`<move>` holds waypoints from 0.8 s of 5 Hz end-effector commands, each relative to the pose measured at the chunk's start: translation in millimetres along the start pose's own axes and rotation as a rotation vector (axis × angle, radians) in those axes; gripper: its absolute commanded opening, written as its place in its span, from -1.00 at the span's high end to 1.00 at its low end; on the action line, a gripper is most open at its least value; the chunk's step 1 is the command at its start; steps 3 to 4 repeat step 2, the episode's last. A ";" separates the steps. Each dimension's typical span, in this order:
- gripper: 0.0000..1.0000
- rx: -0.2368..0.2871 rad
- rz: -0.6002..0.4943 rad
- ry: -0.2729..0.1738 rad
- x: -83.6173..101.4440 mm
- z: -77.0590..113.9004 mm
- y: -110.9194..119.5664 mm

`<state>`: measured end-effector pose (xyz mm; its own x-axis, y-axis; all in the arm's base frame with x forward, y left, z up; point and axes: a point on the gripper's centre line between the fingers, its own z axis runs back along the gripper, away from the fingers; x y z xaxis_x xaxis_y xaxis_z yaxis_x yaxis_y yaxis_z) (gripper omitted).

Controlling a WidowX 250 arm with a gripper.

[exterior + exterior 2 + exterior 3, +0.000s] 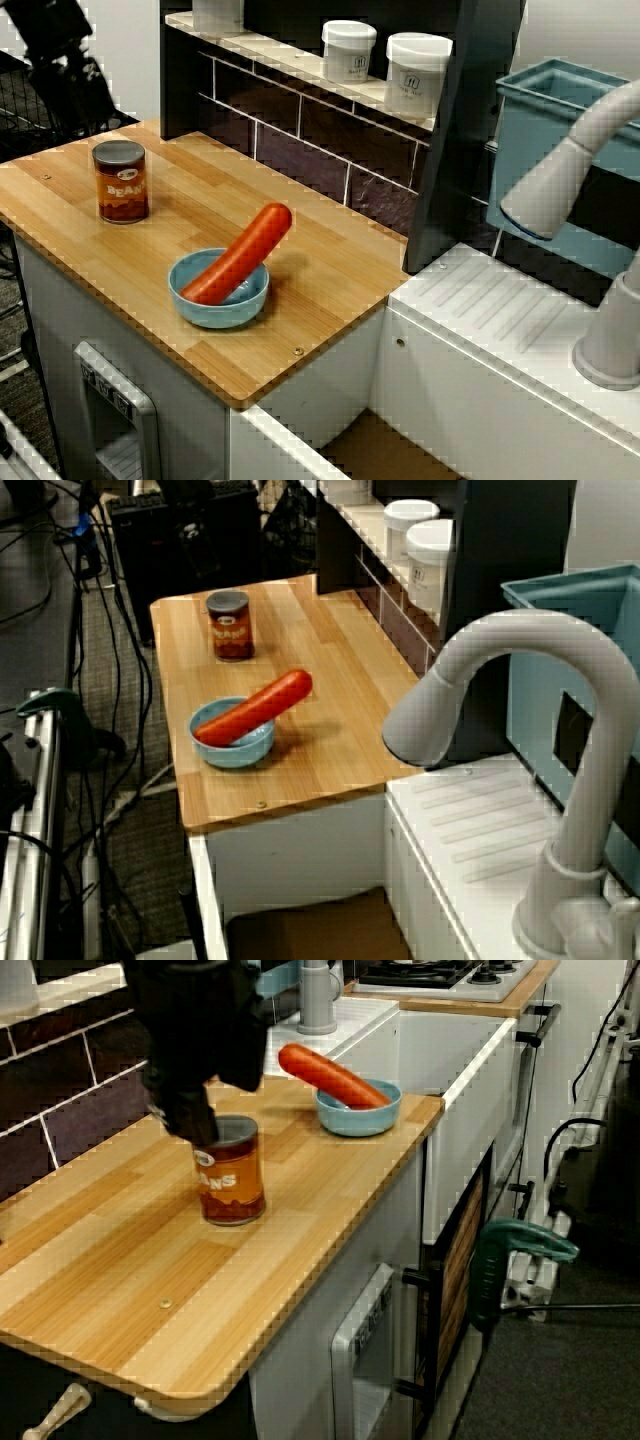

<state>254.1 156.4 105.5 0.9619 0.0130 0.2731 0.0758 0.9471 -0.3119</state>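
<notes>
In the low view along the tabletop (150, 1270), the pincer (192, 1125) hangs as a dark, blurred mass just above the can of beans (230, 1175). Its lower tip overlaps the can's rim on the side nearer the tiled wall (70, 1090). From the pincer the can lies lower down and further along the tabletop toward the sink. The can stands upright with its long axis vertical and its lid facing up.

I cannot tell whether the tip touches the rim or only hangs in front of it. The fingers blend into one black shape, but the pincer is spread wide, and nothing appears to be held in it.

Well apart from the can, near the sink end, a blue bowl (358, 1110) holds a red sausage (330, 1075). The sausage is tilted, with one end resting over the bowl's rim.
</notes>
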 end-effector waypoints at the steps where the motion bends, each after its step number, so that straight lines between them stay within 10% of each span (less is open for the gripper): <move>1: -1.00 0.039 -0.145 0.045 -36.9 6.6 12.6; 4: -1.00 0.035 -0.151 0.057 -37.7 -1.3 14.6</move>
